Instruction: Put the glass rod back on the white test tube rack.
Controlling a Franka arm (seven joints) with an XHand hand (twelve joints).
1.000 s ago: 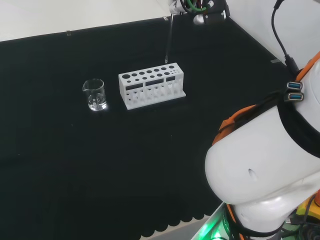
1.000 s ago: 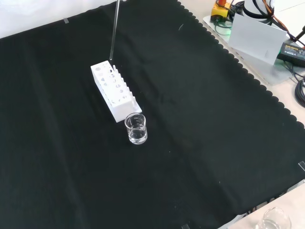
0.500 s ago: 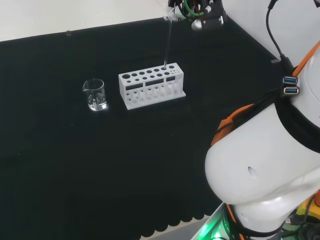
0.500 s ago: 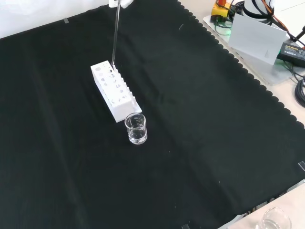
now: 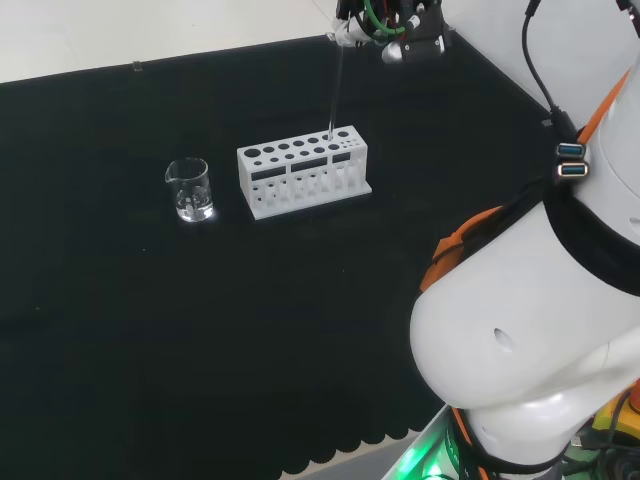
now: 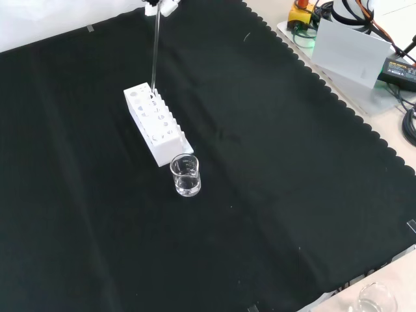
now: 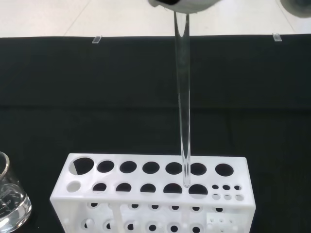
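Observation:
The glass rod point(image 5: 335, 90) point(image 6: 155, 49) point(image 7: 182, 97) hangs upright from the hand point(image 5: 395, 25) point(image 6: 162, 6) point(image 7: 182, 4), whose fingers pinch its top end. The rod's lower tip is level with the top of the white test tube rack point(image 5: 303, 170) point(image 6: 156, 123) point(image 7: 150, 191). In the wrist view the tip sits just above the rim of a hole in the rack's nearer row. I cannot tell whether it has entered the hole.
A small clear beaker point(image 5: 189, 189) point(image 6: 186, 175) point(image 7: 9, 204) with a little water stands beside the rack's end. The arm's white links point(image 5: 540, 330) are at the right of the head view. Another beaker point(image 6: 375, 300) and electronics point(image 6: 351, 45) lie off the cloth in the front view.
The hand has come down with the rod. The rod's tip, which hung above the rack a second ago, has dropped to the rack's top.

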